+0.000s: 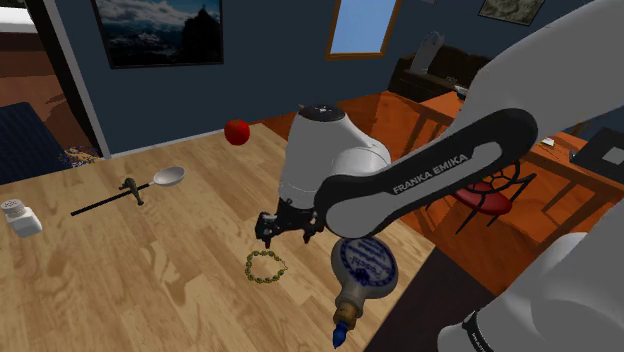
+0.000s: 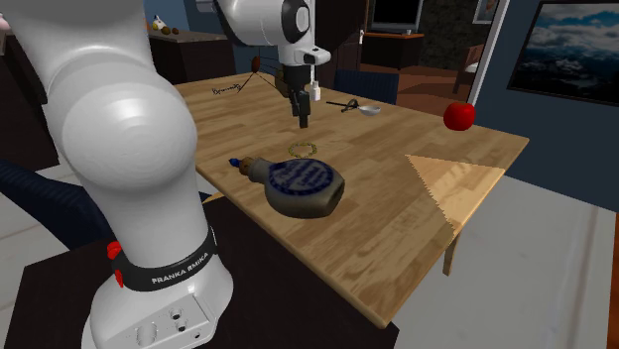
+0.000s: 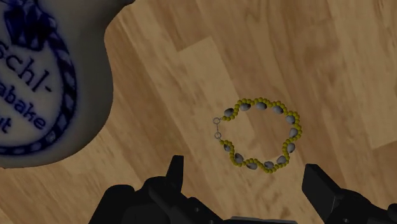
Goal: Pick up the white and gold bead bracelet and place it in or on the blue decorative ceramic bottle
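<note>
The bead bracelet [image 1: 266,266] [image 2: 302,149] [image 3: 262,133], a ring of small gold beads and grey-white ones, lies flat on the wooden table [image 1: 150,290]. My gripper [image 1: 268,236] [image 2: 303,123] [image 3: 245,184] hovers just above it, open, fingers apart and touching nothing. Beside the bracelet, toward the stand, the flat grey bottle [image 1: 361,270] [image 2: 300,184] [image 3: 44,83] with blue lettering lies on its side, its blue stopper [image 1: 340,335] toward the table's near edge.
A red apple [image 1: 237,131] [image 2: 458,115] sits near the table's far edge. A spoon [image 1: 168,177] and a dark rod-like tool [image 1: 115,196] lie at the shoulder view's left, with a white shaker [image 1: 20,217] further left. A chair [image 1: 490,195] stands beyond the table.
</note>
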Tool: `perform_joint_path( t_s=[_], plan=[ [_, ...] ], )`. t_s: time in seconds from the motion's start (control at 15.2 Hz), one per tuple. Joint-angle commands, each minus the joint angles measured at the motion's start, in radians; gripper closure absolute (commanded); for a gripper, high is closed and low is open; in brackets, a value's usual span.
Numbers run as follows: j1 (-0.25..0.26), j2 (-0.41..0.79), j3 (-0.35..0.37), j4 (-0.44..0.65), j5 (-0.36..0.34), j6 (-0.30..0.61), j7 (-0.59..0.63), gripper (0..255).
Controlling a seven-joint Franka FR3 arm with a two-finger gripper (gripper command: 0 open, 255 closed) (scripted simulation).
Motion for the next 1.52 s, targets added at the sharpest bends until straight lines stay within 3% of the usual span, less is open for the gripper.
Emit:
perform_joint_path(
  t_s=[0.0, 0.4, 0.92, 1.45],
  plan=[
    [0.008, 0.098, 0.004, 0.052, -0.083, 0.03, 0.094, 0],
    [0.122, 0.358, -0.065, 0.238, -0.273, 0.065, 0.32, 0],
    [0.17, 0.463, -0.125, 0.266, -0.349, 0.134, 0.377, 0],
    [0.17, 0.463, -0.125, 0.266, -0.349, 0.134, 0.377, 0]
  ],
)
